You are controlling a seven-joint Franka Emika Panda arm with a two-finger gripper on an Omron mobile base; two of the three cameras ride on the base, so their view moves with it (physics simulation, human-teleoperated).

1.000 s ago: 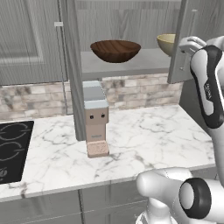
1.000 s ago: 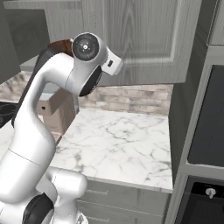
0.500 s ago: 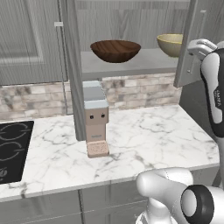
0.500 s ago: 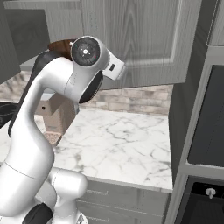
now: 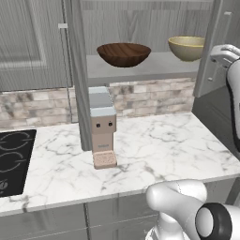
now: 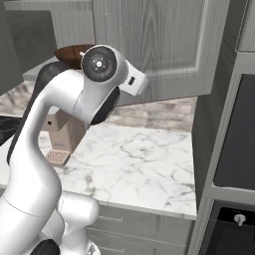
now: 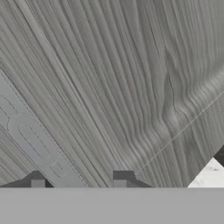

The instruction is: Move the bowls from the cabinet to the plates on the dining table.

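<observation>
Dark brown wood-grain, wide and shallow, bowl number one (image 5: pixel 123 54) sits on the grey cabinet shelf (image 5: pixel 140 71), and just off to its right, well apart from it, there's bowl number two, the smaller, deeper pale yellow-olive bowl (image 5: pixel 187 47). That's two bowls, both upright, both up in the open grey wall cabinet (image 5: pixel 140 18) with its wood-grain back panel. From the right base view only part of the brown bowl peeks past the arm's white shoulder.

Now the claw (image 7: pixel 78 181): in the hand view its two small dark fingertips (image 7: pixel 37 180) stand a moderate way apart, and between them runs the slim pale bar handle (image 7: pixel 35 142) of the panelled cabinet door (image 7: pixel 131 87). The handle slants right down to the tips. Whether the pads actually press on it, I cannot tell; the contact itself is hidden at the bottom edge. No bowl is in the claw.

Out to the side, the open door (image 5: pixel 213 42) hangs at the right edge of the left base view, with the white arm (image 5: pixel 232 75) right beside it.

Below the shelf, one white marble tabletop (image 5: pixel 154 150) with grey veins carries one small boxy grey-and-tan appliance (image 5: pixel 102 126), standing upright beside the edge of the cabinet's open left door. One black hob (image 5: pixel 11 161) lies at the tabletop's left end.
</observation>
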